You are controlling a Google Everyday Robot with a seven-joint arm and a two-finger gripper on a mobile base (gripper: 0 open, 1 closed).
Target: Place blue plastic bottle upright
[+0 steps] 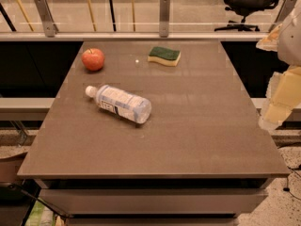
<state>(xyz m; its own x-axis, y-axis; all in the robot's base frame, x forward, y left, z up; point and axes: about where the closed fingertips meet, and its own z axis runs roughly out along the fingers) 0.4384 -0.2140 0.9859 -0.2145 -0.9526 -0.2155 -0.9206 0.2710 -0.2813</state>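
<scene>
The blue plastic bottle (121,104) lies on its side on the grey-brown table (197,126), left of the middle. Its white cap points to the back left and its white label with dark print faces up. My gripper (278,102) is at the right edge of the view, beyond the table's right edge and above its level, far from the bottle. It holds nothing that I can see.
A red apple (93,59) sits at the back left of the table. A green and yellow sponge (164,56) lies at the back middle. A glass railing (163,15) runs behind the table, with an office chair (247,4) beyond it.
</scene>
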